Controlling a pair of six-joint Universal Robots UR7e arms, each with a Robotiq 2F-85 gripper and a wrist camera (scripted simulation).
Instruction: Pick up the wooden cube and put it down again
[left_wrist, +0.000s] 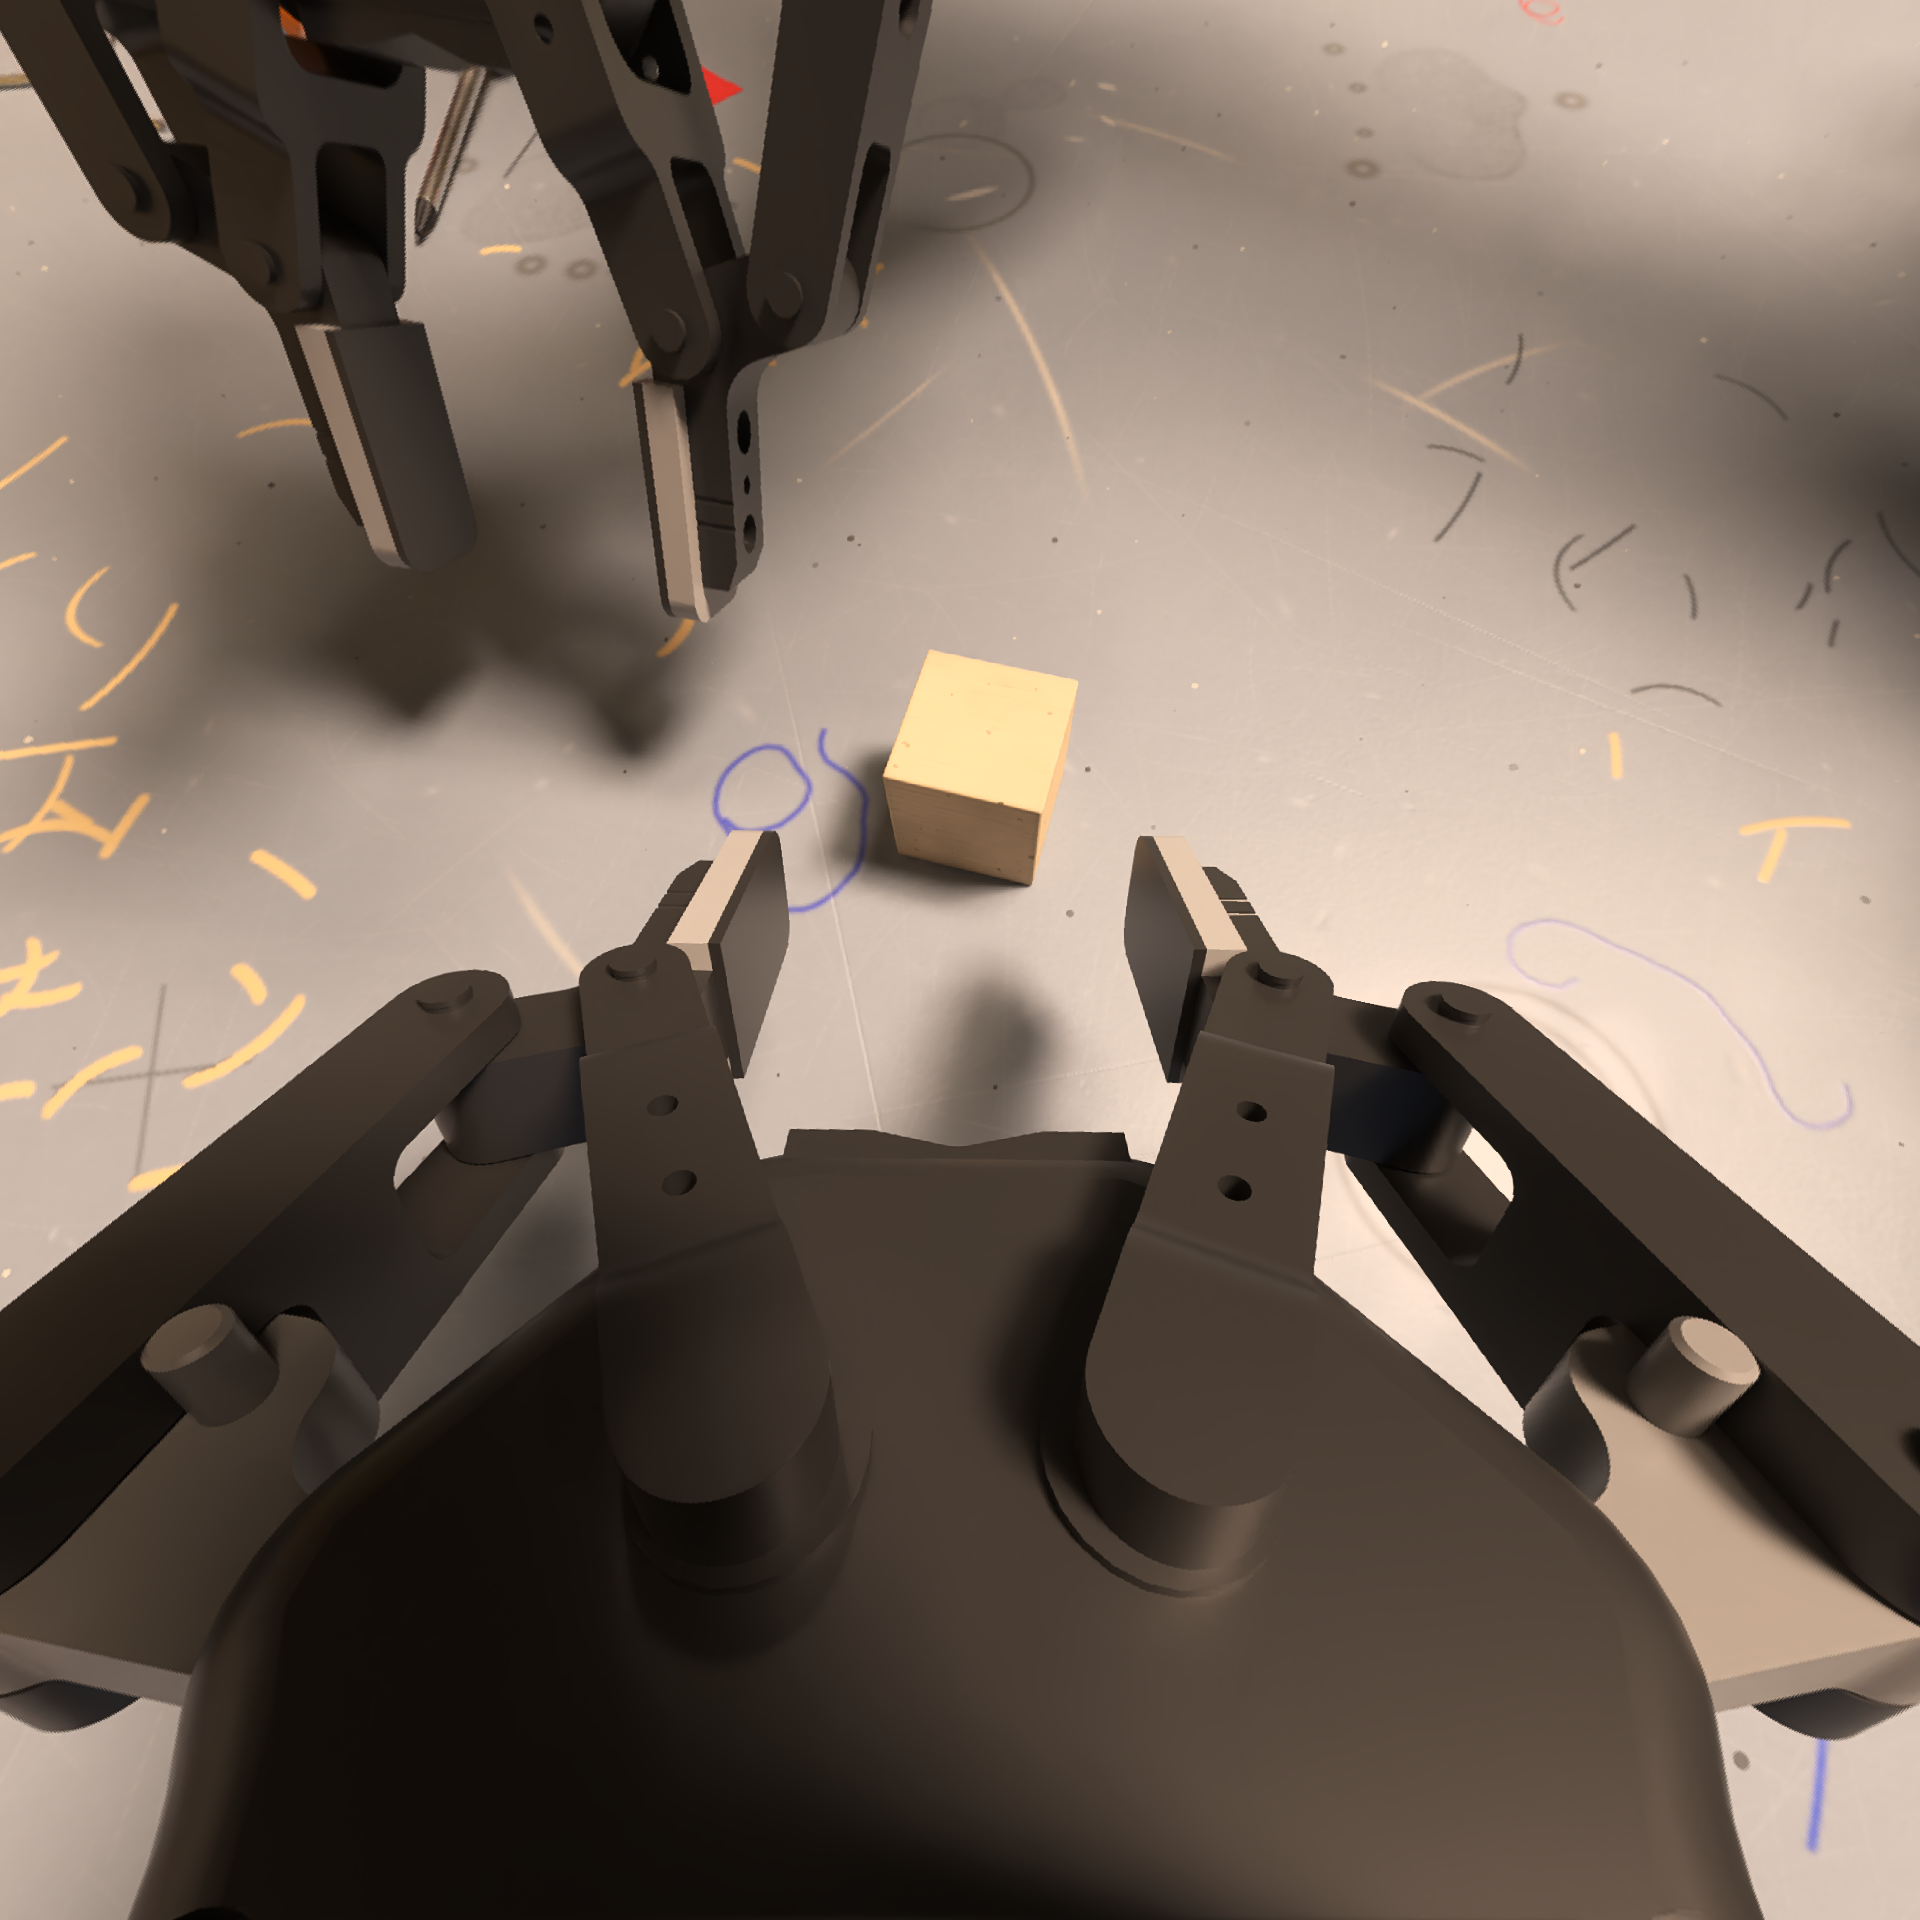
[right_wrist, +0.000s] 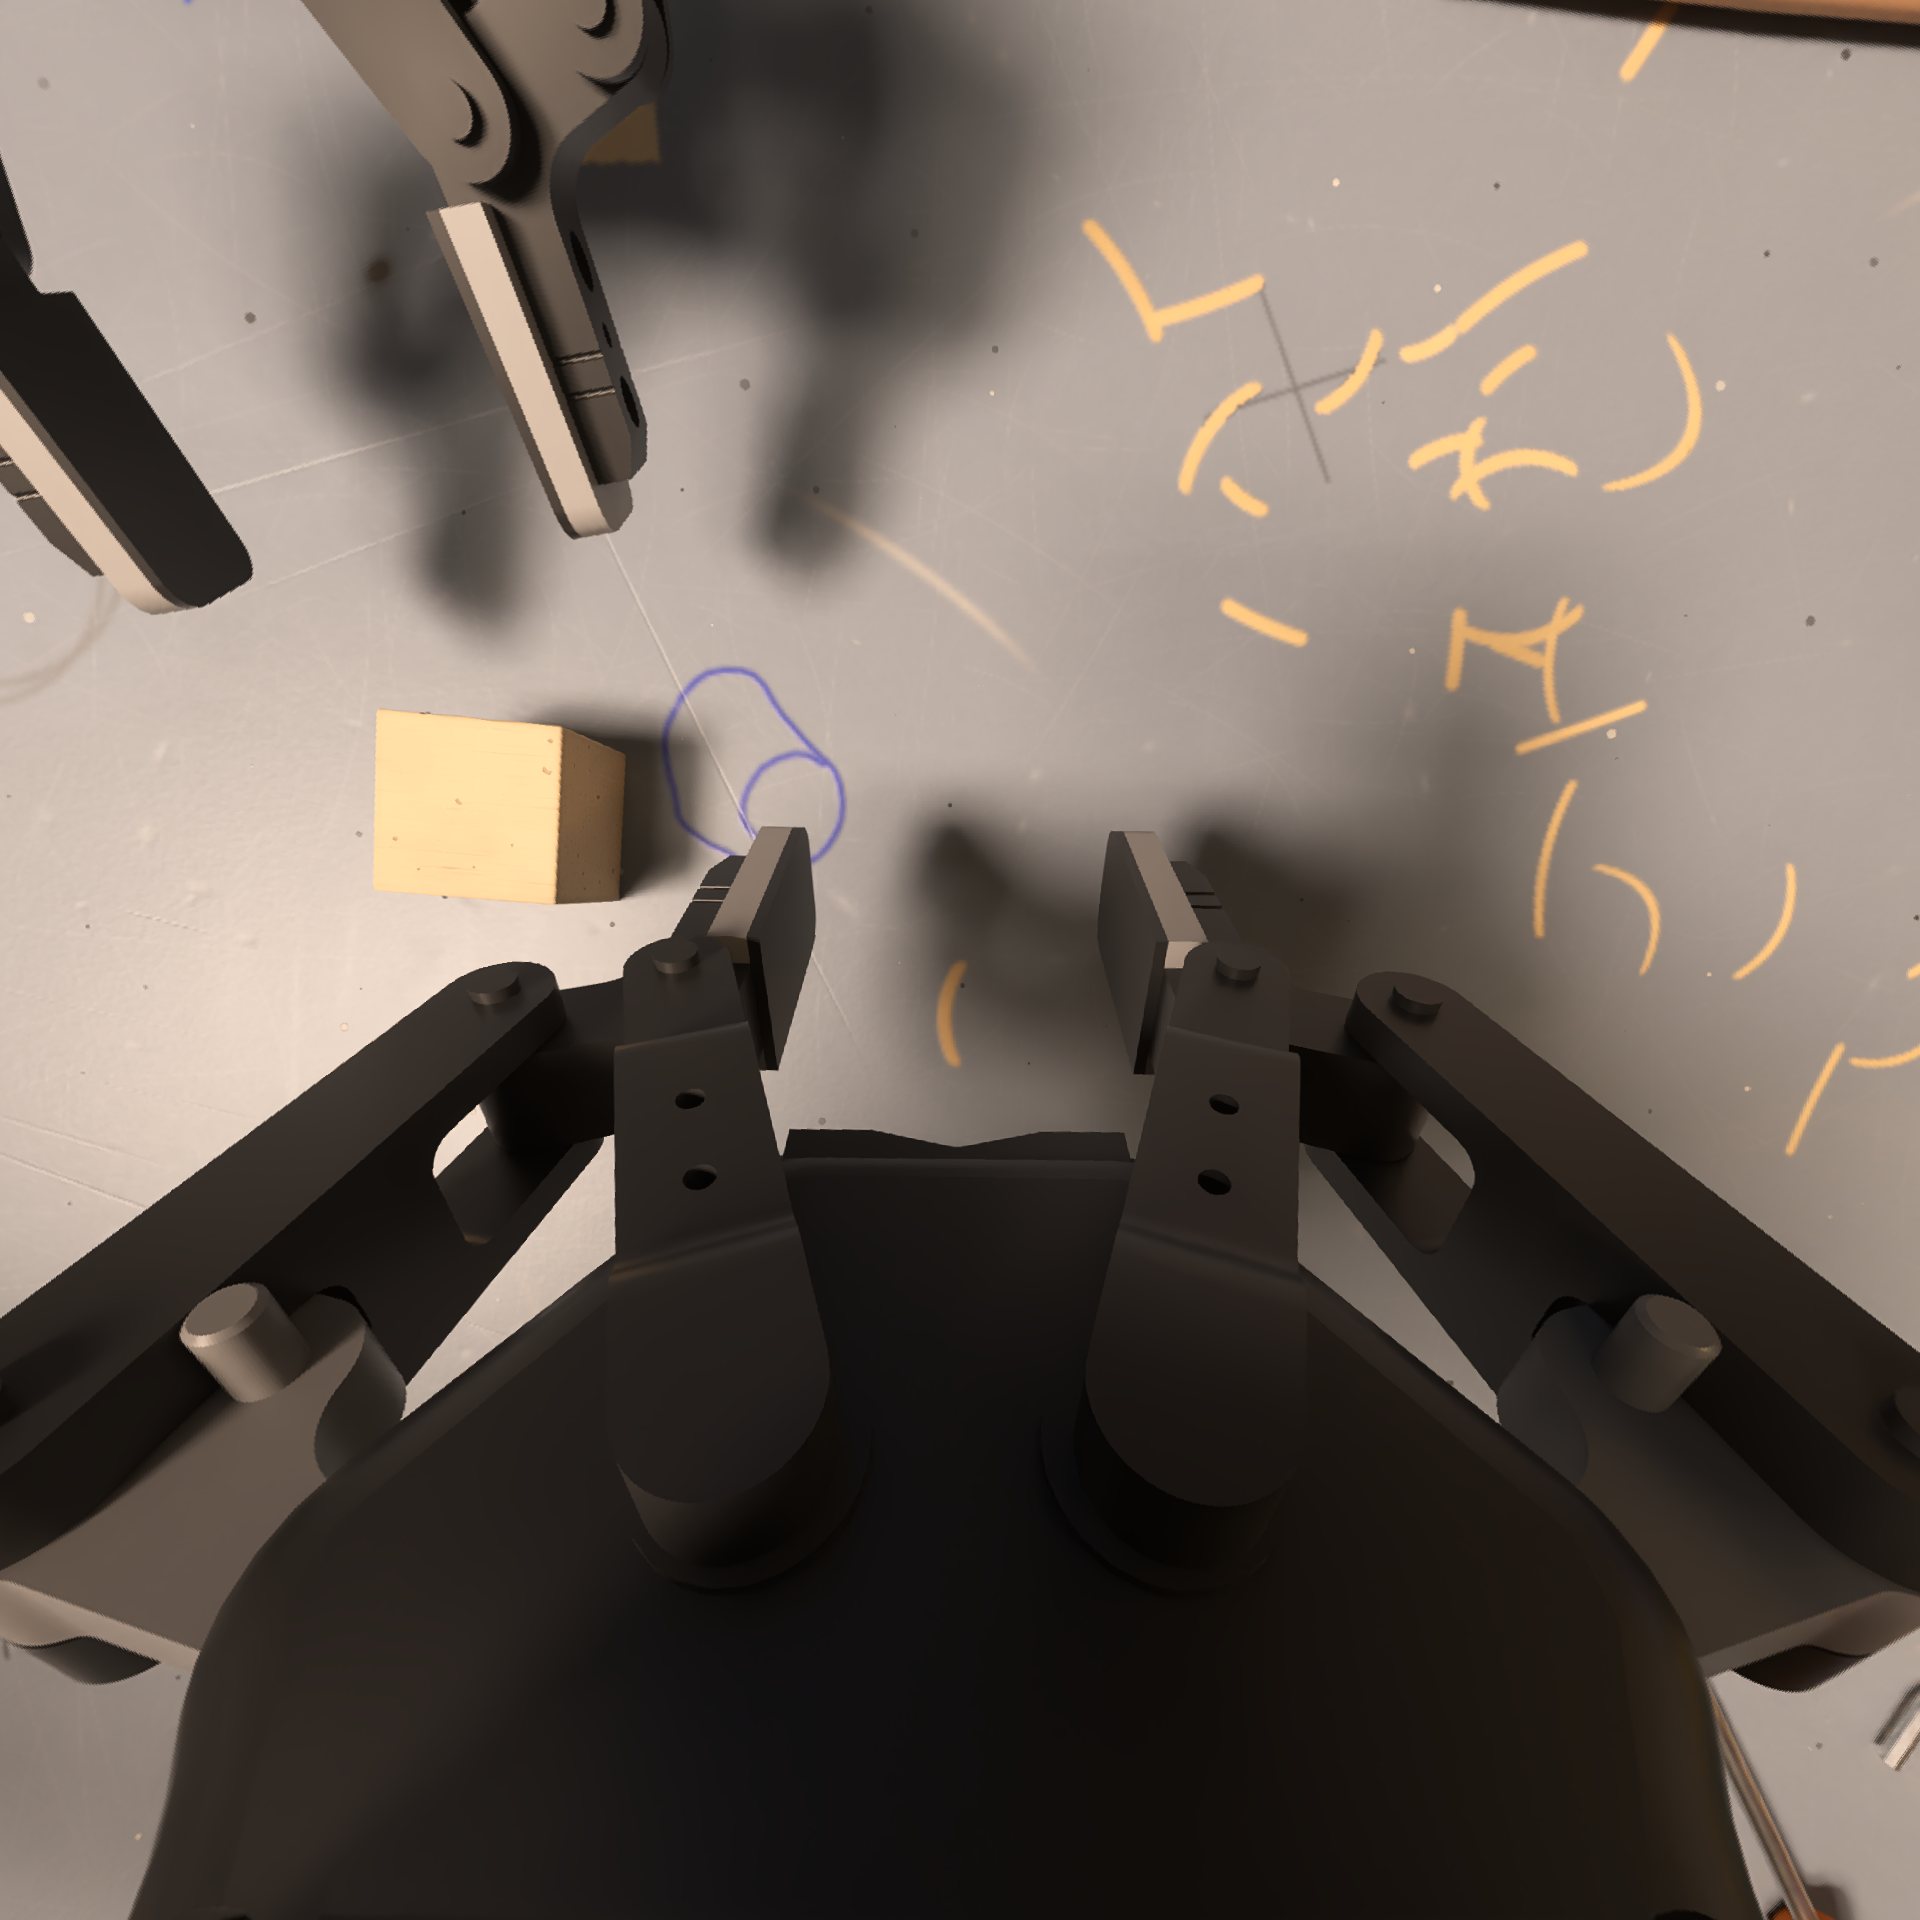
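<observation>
Left gripper (left_wrist: 956, 883) spread wide, empty, hovering over grey scribbled table (left_wrist: 1351, 623). Wooden cube (left_wrist: 977, 769) rests flat on table just ahead, between fingertip lines, untouched. Right gripper (right_wrist: 961, 883) likewise spread, empty; cube off its left finger.

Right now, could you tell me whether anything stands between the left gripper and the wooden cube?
Nothing visible does: the open left gripper faces the wooden cube across bare table; the right gripper hangs off to one side.
</observation>
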